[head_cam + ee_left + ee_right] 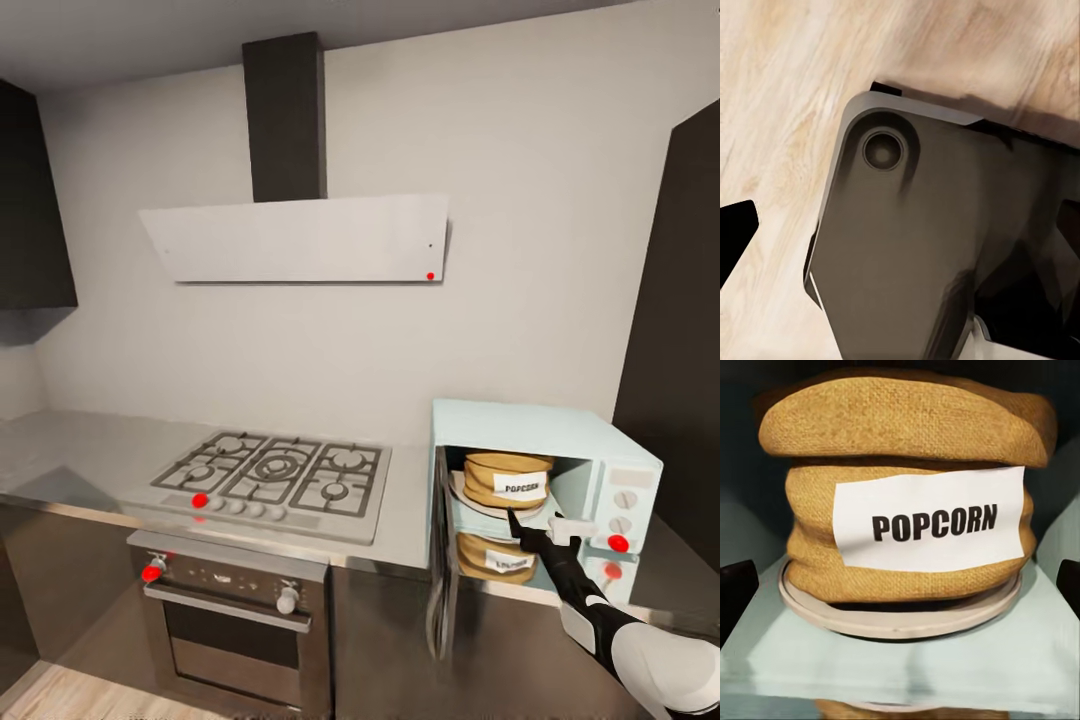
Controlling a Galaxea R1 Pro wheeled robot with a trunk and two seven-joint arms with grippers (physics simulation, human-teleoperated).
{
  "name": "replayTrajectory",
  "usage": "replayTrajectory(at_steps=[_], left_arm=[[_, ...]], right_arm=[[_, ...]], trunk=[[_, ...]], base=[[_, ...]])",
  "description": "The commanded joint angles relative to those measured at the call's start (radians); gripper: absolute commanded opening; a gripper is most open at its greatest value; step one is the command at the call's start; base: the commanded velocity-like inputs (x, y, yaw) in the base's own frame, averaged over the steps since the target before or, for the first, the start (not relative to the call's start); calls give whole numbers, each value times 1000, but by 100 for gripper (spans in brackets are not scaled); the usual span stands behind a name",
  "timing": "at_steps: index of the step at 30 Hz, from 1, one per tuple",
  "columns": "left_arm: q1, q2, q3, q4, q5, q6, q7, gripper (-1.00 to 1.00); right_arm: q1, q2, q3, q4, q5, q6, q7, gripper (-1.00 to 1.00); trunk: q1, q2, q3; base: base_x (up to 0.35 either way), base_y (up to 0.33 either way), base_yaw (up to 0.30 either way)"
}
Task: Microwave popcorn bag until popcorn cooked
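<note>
Popcorn bag sits upright on the pale round turntable plate inside the mint-blue microwave, whose door hangs swung open toward the hob side; a mirror image of the bag shows in the glossy tabletop below. The microwave stands on the grey tabletop beside the gas hob. The right pincer reaches to the mouth of the cavity, just in front of the bag and apart from it. In the right wrist view its two dark fingertips stand wide apart at either edge, holding nothing, with the bag and its "POPCORN" label squarely between them. The left wrist view looks down on the wood floor and a dark part of the robot's own body; two dark fingertips show, wide apart at either edge.
</note>
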Motion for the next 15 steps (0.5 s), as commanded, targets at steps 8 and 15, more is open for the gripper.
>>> replayTrajectory(at_steps=[8,15], left_arm=[[0,0,3,-2,0,0,0,100],[0,0,3,-2,-1,0,0,100]], right_arm=[[-1,-1,-9,3,-5,-3,7,100],[-1,-1,-9,3,-6,-1,3,100]], trunk=[[0,-1,-1],[0,-1,-1]], base=[[-238,18,0],[-314,68,0]])
